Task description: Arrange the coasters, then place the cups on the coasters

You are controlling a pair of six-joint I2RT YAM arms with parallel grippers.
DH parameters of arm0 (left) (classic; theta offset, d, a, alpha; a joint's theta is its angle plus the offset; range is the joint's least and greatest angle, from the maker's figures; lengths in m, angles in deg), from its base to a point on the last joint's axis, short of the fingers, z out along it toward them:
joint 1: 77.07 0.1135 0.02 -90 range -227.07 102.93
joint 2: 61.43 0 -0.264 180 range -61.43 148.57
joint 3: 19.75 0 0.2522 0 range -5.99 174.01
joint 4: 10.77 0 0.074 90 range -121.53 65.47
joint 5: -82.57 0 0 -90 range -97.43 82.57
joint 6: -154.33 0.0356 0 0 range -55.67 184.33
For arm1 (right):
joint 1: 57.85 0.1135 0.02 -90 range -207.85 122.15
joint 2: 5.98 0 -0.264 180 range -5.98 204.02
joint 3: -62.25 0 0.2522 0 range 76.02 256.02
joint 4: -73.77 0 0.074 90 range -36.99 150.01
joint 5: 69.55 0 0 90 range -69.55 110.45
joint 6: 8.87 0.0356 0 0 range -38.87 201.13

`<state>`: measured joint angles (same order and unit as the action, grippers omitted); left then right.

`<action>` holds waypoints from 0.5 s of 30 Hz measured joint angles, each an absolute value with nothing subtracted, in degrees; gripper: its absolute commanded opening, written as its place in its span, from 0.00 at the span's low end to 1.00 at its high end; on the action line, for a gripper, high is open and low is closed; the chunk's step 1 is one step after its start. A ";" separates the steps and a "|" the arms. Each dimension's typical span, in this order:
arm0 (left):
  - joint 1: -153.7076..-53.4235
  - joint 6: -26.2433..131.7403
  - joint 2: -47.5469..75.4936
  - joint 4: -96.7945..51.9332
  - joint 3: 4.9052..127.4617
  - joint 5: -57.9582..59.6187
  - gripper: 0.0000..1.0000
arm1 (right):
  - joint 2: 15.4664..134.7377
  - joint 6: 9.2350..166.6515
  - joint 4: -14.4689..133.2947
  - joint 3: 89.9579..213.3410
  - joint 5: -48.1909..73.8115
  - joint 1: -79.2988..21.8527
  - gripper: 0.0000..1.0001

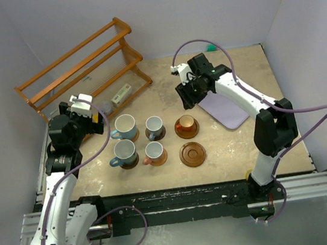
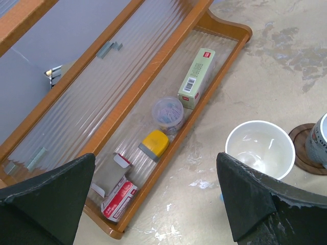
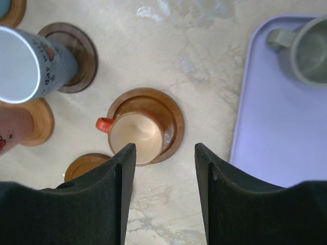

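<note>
The orange cup [image 3: 137,138] stands on a brown coaster [image 3: 173,122], just ahead of my right gripper [image 3: 164,149], which is open and holds nothing; in the top view that gripper [image 1: 186,100] hangs behind the cup [image 1: 185,123]. A grey-blue cup [image 3: 30,64] sits on a dark coaster [image 3: 76,53], and a pink cup [image 3: 10,130] on a tan one [image 3: 41,120]. An empty coaster [image 1: 192,154] lies at the front right. A grey-olive cup [image 3: 306,48] stands on the lavender tray [image 3: 276,127]. My left gripper [image 2: 157,158] is open near a light blue cup [image 2: 260,148].
The wooden rack [image 1: 82,67] stands at the back left; its bottom shelf [image 2: 168,148] holds small boxes, a yellow item and a clear tub. A second large blue cup [image 1: 124,152] sits at the front left. Walls close in the back and both sides.
</note>
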<state>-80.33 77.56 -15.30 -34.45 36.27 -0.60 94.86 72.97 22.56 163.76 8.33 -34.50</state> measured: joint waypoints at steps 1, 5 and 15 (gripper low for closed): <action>-80.33 77.56 -15.43 -34.45 36.27 -0.60 0.99 | 94.77 72.99 22.67 164.39 8.40 -35.02 0.53; -80.33 77.56 -15.96 -34.45 36.27 -0.60 0.99 | 95.08 73.03 22.88 167.19 9.07 -37.69 0.53; -80.33 77.54 -16.53 -34.45 36.27 -0.58 0.99 | 102.66 74.12 24.90 180.76 13.93 -43.65 0.53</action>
<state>-80.33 77.54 -16.53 -34.45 36.27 -0.58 102.66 74.12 24.90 180.76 13.93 -43.65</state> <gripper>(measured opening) 0.991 0.537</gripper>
